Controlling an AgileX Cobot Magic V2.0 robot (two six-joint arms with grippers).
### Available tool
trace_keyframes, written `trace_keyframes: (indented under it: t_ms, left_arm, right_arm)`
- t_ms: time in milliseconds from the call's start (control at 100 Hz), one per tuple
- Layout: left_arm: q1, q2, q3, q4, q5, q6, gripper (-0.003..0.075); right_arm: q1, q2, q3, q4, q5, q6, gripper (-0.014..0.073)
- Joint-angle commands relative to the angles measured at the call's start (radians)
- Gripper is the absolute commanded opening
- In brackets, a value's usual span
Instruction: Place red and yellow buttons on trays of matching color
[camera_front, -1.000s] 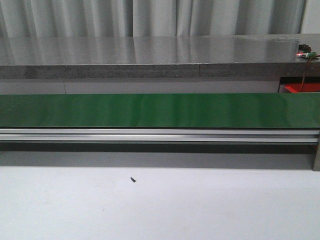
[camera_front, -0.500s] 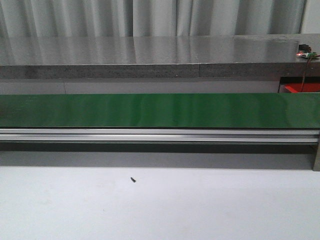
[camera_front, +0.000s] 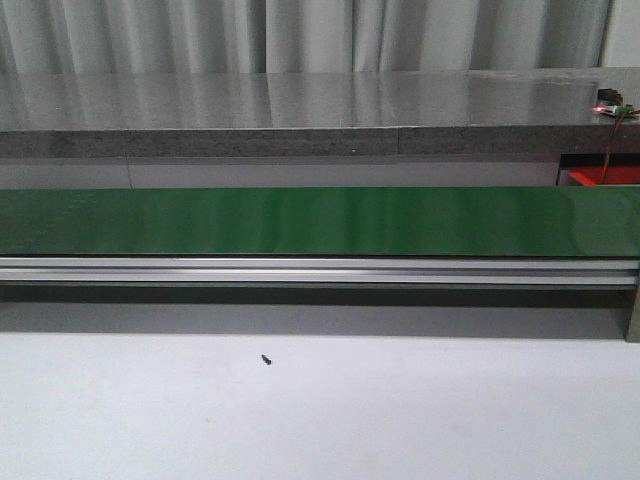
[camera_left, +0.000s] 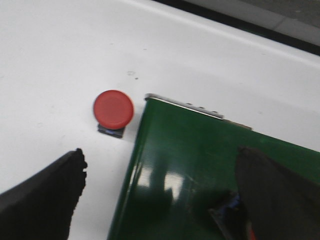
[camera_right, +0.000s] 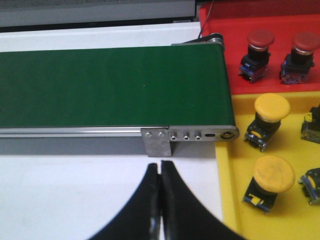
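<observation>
Red button (camera_left: 113, 109) stood on the white table (camera_left: 60, 55) just beside the end of the green conveyor belt (camera_left: 200, 170) — out ahead of the left gripper (camera_left: 160, 200), whose fingers (camera_left: 45, 192) were spread wide and held nothing. The right gripper (camera_right: 160, 200) had its jaws pressed together, empty, over the table near the belt's other end. Beyond it, two red buttons (camera_right: 261, 39) sat in the red tray (camera_right: 235, 75) and yellow buttons (camera_right: 272, 107) in the yellow tray (camera_right: 235, 200).
</observation>
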Motion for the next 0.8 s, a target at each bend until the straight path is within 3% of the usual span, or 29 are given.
trace_keyframes:
  t_ms: [0, 350, 790]
  left_arm:
    - [0.003, -0.024, -0.025, 0.049, -0.076, -0.097, 0.0586]
    - [0.028, 0.091, -0.031, 0.049, -0.142, -0.311, 0.0586]
    - [0.037, 0.213, -0.035, -0.177, -0.242, -0.346, 0.0586]
  right_arm:
    - [0.002, 0.001, -0.025, -0.007, -0.074, -0.007, -0.0122]
    - [0.002, 0.001, -0.025, -0.007, -0.073, -0.007, -0.0122]
    - [0.002, 0.001, -0.025, -0.007, -0.073, -0.007, -0.0122]
